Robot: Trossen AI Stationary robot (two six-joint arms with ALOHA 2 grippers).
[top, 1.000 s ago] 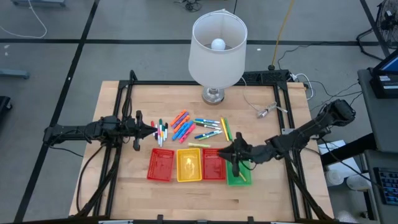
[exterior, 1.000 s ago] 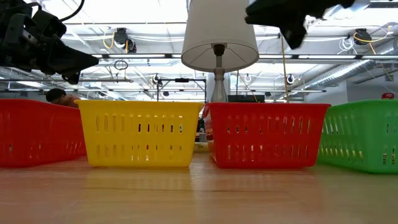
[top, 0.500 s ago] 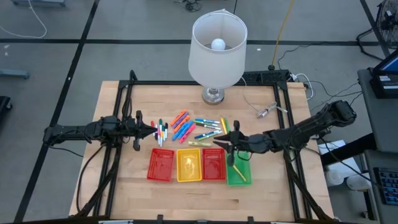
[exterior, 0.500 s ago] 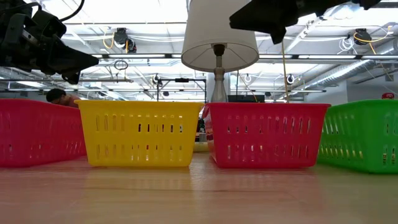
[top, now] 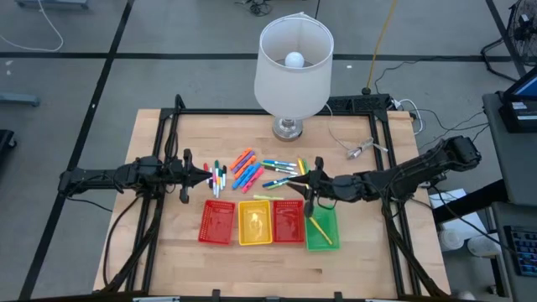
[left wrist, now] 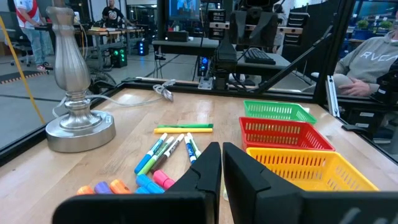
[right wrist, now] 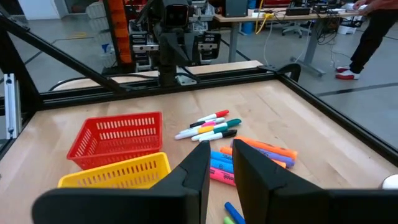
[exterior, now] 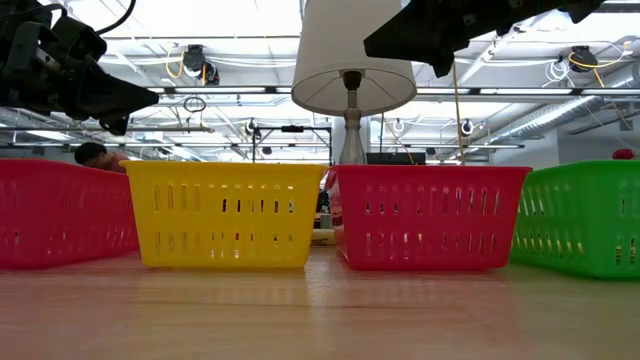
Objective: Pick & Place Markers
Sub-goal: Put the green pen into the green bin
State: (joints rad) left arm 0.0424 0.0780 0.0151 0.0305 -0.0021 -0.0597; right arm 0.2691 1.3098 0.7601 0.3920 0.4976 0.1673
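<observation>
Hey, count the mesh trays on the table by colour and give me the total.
Red trays: 2
Yellow tray: 1
Green tray: 1
Total: 4

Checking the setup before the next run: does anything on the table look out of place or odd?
Mostly tidy. The four trays sit in a row and loose markers lie behind them. One oddity: a table lamp stands at the far edge, with a loose cable trailing beside it.
</observation>
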